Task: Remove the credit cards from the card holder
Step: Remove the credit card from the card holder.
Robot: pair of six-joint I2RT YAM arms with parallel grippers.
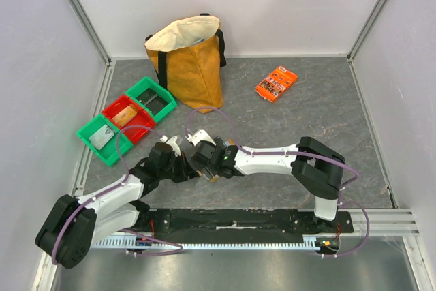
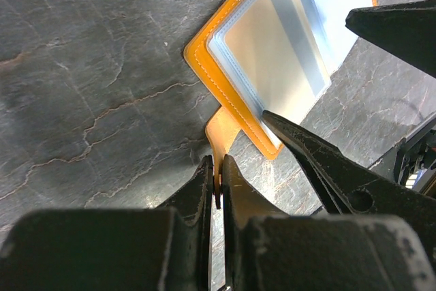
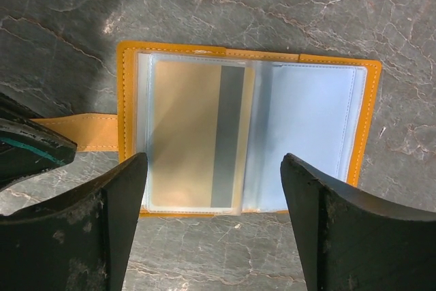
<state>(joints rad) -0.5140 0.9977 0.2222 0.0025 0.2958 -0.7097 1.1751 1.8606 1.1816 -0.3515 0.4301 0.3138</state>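
Note:
The card holder lies open and flat on the grey table, tan-orange outside with pale blue pockets inside. A credit card, beige with a grey stripe, sits in the clear sleeve on its left half. My right gripper hangs open just above the holder's near edge, its fingers standing either side of the card and touching nothing. My left gripper is shut on the holder's strap tab, which sticks out from the holder. In the top view both grippers meet at centre front and hide most of the holder.
A tan tote bag stands at the back. An orange printed packet lies at the back right. Green and red bins holding small flat items sit to the left. Walls close in three sides.

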